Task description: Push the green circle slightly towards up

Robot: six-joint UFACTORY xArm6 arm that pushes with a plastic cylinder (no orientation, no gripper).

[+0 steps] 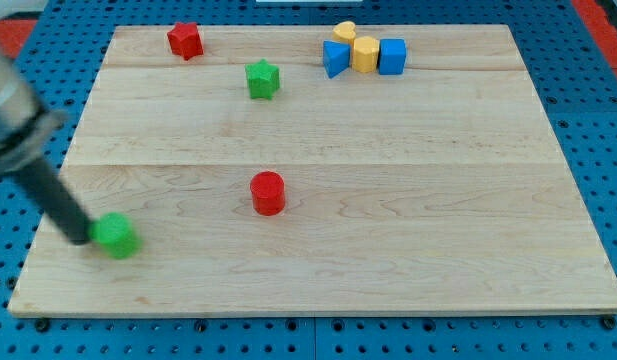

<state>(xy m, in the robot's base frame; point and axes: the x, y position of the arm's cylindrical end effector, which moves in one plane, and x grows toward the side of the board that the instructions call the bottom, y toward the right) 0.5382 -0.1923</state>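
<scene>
The green circle (116, 236) lies near the board's lower left edge. My tip (85, 237) is at the green circle's left side, touching or nearly touching it; the dark rod slants up to the view's left. A red cylinder (268, 192) stands to the right of the green circle, near the board's middle.
A green star (262, 79) and a red star (186, 40) lie near the top left. At the top right sit a blue block (335, 58), a yellow hexagon (365, 54), a blue cube (392, 57) and a yellow block (345, 31). The wooden board (438, 200) ends close below the green circle.
</scene>
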